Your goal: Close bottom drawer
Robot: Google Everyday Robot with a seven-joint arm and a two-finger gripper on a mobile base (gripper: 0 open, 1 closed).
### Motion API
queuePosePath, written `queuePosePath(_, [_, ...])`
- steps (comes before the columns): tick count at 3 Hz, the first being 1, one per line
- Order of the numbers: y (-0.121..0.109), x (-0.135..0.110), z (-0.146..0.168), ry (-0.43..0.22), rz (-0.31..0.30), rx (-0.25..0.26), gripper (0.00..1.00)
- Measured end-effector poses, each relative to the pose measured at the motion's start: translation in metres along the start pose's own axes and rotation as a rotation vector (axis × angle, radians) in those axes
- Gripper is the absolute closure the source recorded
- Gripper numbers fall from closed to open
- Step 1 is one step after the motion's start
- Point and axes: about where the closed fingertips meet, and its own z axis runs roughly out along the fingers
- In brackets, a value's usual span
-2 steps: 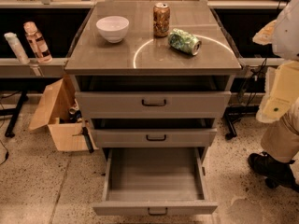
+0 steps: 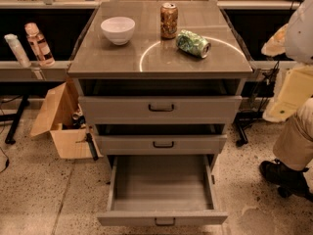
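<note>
The bottom drawer (image 2: pixel 164 190) of the grey cabinet is pulled far out. Its plain grey tray is empty, and its narrow front (image 2: pixel 122 218) with a small dark bar handle (image 2: pixel 165 222) sits at the lower edge of the camera view. The middle drawer (image 2: pixel 127 144) and top drawer (image 2: pixel 112 109) above it are pushed in. My arm's white and tan shells (image 2: pixel 293 97) hang at the right edge. The gripper (image 2: pixel 286 177) is on the right, higher than the cabinet top, well above the open drawer and apart from it.
On the cabinet top (image 2: pixel 98 58) stand a white bowl (image 2: pixel 118 30), an upright can (image 2: pixel 168 20) and a crushed green can (image 2: pixel 192 43) lying on its side. An open cardboard box (image 2: pixel 61 126) sits on the floor at left. Bottles (image 2: pixel 38 44) stand on a left shelf.
</note>
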Motion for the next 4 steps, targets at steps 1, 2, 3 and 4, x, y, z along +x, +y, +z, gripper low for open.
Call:
queuePosePath(1, [0.0, 0.0, 0.0, 0.0, 0.0, 0.0, 0.42])
queuePosePath(2, [0.0, 0.0, 0.0, 0.0, 0.0, 0.0, 0.66])
queuePosePath(3, [-0.0005, 0.0003, 0.0007, -0.009, -0.006, -0.003, 0.96])
queuePosePath(4, [-0.0017, 0.0016, 0.0026, -0.033, -0.023, -0.011, 1.0])
